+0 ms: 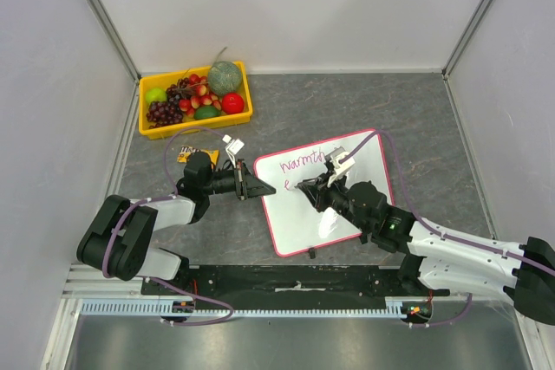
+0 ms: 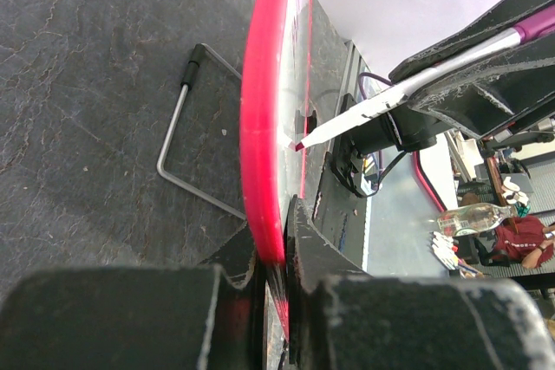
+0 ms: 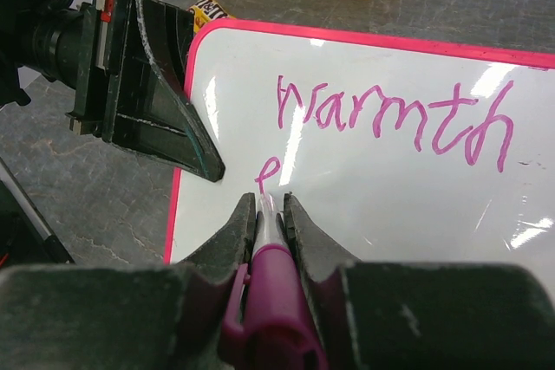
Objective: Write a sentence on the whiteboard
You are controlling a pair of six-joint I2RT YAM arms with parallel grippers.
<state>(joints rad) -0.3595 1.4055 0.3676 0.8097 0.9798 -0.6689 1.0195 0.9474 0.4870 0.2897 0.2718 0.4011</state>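
**Position.** The whiteboard [image 1: 290, 218] is set askew on the grey counter [image 1: 416, 110], between the two arms and nearer than the fruit tray. The sentence [image 3: 390, 123] is only partly written. "warmth" is read along the top line, and a single "e" [image 3: 269, 172] is seen at the start of the second.

**Hands.** The left hand [image 1: 260, 188] is clamped together on the board's pink left rim [image 2: 264, 127]. The right hand [image 3: 270, 205] is closed on a magenta marker [image 3: 277, 292], whose tip is held at the "e".

**Risks.**
- The board is held at one rim point only, so it could be pivoted or slid by marker pressure, and the strokes would be distorted.
- The second line is begun just beside the left hand's fingertips. A leftward stroke could bring the two hands into contact.
- The right wrist is carried over the board, so fresh ink could be smeared if the wrist is lowered.
- The marker could be tilted within the narrow grip, and the line would then be skipped or thinned.
- The top line is ended well short of the right rim, so that side could be left blank.

**Count.**
- One whiteboard.
- One marker.
- Two hands, both engaged.
- One finished word of six letters, plus one further letter.
- One yellow fruit tray [image 1: 195, 131] at the far left, well apart from the board.
- One yellow snack packet [image 1: 186, 155] beside the left wrist.
- The fruit pieces are too small to be counted reliably.
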